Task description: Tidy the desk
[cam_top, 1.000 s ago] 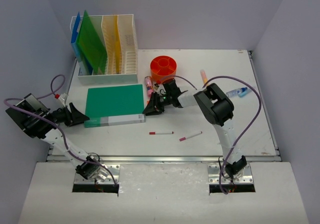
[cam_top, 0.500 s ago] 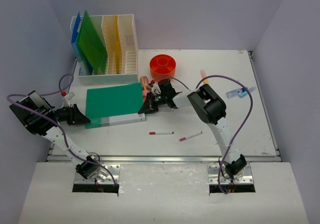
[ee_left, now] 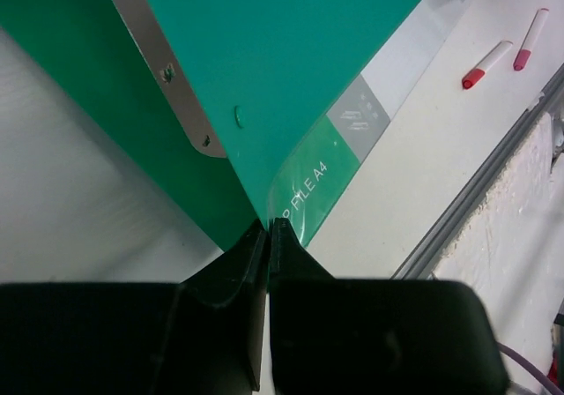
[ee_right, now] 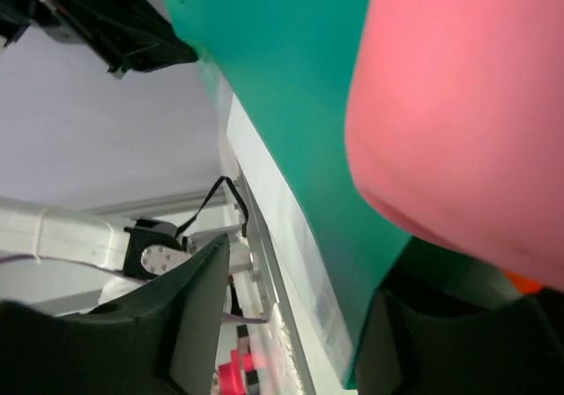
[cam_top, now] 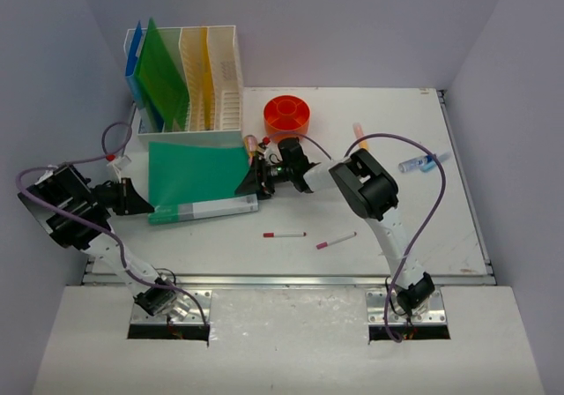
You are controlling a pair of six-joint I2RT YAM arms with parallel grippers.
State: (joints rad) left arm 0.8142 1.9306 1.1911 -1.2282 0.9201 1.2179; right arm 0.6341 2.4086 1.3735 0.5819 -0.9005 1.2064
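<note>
On the white desk (cam_top: 397,219) lies a teal-green A4 folder (cam_top: 194,173) with a clear strip along its front edge. Its cover stands tilted up off the desk. In the left wrist view my left gripper (ee_left: 269,226) is shut on the near-left corner of the folder (ee_left: 282,60); from above, the left gripper (cam_top: 139,203) is at the folder's left end. My right gripper (cam_top: 249,182) is at the folder's right edge. It is open, with the edge of the folder (ee_right: 291,78) between its spread fingers (ee_right: 198,280). A blurred pink shape (ee_right: 458,113) fills the upper right of the right wrist view.
A white file rack (cam_top: 225,104) holding green, blue and yellow folders stands at the back left. An orange round holder (cam_top: 288,117) sits beside it. Two red-capped pens (cam_top: 284,234) (cam_top: 336,240) lie in front. A blue marker (cam_top: 417,162) and a pink one (cam_top: 359,133) lie right. A metal rail (cam_top: 291,280) edges the front.
My left gripper has closed on the folder's corner. The right gripper slid left along the folder's right edge, shut and reopened. The folder's cover has risen off the desk.
</note>
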